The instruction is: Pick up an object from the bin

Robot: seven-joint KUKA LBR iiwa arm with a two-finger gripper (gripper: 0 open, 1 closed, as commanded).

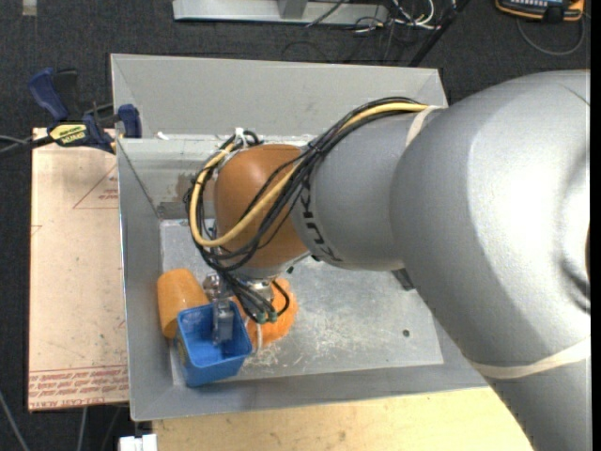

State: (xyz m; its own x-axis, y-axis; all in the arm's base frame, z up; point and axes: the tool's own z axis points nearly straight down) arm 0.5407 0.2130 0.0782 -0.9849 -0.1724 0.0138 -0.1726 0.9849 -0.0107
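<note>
Where the arm reaches into the lower-left corner of the bin [139,280], the jaws dip at a blue open-topped tub [208,353], probably placed to pinch its wall, their opening impossible to tell; an orange cylinder [174,299] touches the tub's upper left, and another orange piece [280,319] lies just beside.

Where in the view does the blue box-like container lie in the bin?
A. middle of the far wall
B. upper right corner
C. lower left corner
C: the blue container sits in the bin's lower left corner, next to an orange cylinder, under the gripper.
</note>
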